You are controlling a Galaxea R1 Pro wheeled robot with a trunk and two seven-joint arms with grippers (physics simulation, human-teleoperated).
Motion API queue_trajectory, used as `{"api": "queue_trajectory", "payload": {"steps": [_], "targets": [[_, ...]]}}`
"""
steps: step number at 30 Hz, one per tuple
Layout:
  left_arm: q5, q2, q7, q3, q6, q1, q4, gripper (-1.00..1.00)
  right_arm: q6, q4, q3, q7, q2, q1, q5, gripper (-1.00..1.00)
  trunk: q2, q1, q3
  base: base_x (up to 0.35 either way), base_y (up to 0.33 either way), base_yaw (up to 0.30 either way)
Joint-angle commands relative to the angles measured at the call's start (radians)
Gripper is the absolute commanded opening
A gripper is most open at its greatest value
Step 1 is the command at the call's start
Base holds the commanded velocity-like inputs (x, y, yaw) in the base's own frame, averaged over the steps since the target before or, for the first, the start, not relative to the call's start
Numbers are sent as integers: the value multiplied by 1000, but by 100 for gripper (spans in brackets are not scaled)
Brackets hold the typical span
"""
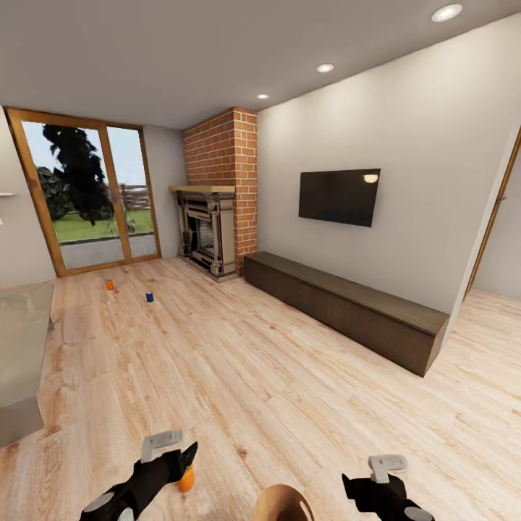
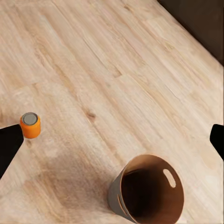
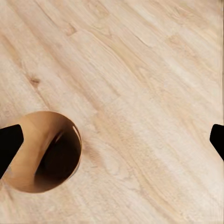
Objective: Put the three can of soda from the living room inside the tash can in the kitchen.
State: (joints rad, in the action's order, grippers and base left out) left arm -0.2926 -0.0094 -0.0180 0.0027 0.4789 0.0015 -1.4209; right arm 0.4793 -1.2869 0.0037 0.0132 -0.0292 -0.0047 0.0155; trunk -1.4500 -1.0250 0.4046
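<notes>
Living room, plank floor. The tash can (image 2: 149, 191) stands upright on the floor right in front of the robot, between the two arms, mouth up and dark inside (nothing to be seen in it from the wrist views). One orange soda can (image 2: 30, 125) stands upright on the floor just beside the bin, on the left arm's side, near the left end effector (image 1: 171, 450) but not touching it. Two more cans are well apart from the bin, far across the floor near the glass doors (image 1: 90, 195): another orange can (image 1: 109, 285) and a dark blue can (image 1: 150, 297), both upright.

Left end effector: fingers spread wide, nothing between them. Right end effector (image 1: 381, 472): also wide apart, empty, hovering beside the bin.

Handling, as a judgement: cans look small, light, rigid, with smooth painted sides likely to slip, and easy to tip. Best taken around the mid-body, fingers on opposite sides, top rim left free. The bin looks stiff and light, so a bump could shove or topple it; release over the mouth.
</notes>
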Motion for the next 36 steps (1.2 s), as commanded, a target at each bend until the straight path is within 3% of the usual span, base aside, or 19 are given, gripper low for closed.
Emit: {"api": "queue_trajectory", "payload": {"steps": [1,4,6,12,13,14,15,23,36], "targets": [[-7,-1,0,-1,0,0,-7,100,1,-7,0,0,0,0,0,100,0,0,0,0,0,0],[-41,-1,-2,-8,8,0,-21,100,0,-28,-1,0,0,1,0,100,0,0,0,0,0,0],[-40,3,-4,-23,47,0,-30,100,0,-34,-1,-1,0,1,0,100,0,0,0,0,0,0],[32,-6,1,-62,67,0,-54,100,1,-35,-1,-1,1,0,1,100,0,0,0,0,0,0],[44,-10,1,-85,68,0,-56,100,1,-35,-1,-1,1,0,1,100,0,0,0,0,0,0],[70,-13,2,-160,75,0,-59,100,1,-35,-1,-3,1,1,1,100,0,0,0,0,0,0],[84,-14,8,-211,84,0,-67,100,1,-37,0,-3,0,1,3,100,0,0,0,0,0,0],[87,-15,10,-225,131,0,-81,100,2,-40,-3,-2,1,1,51,100,0,0,0,0,0,0],[87,-15,10,-225,130,0,-80,100,2,-40,-4,-2,2,1,52,100,0,0,0,0,0,0]]}}
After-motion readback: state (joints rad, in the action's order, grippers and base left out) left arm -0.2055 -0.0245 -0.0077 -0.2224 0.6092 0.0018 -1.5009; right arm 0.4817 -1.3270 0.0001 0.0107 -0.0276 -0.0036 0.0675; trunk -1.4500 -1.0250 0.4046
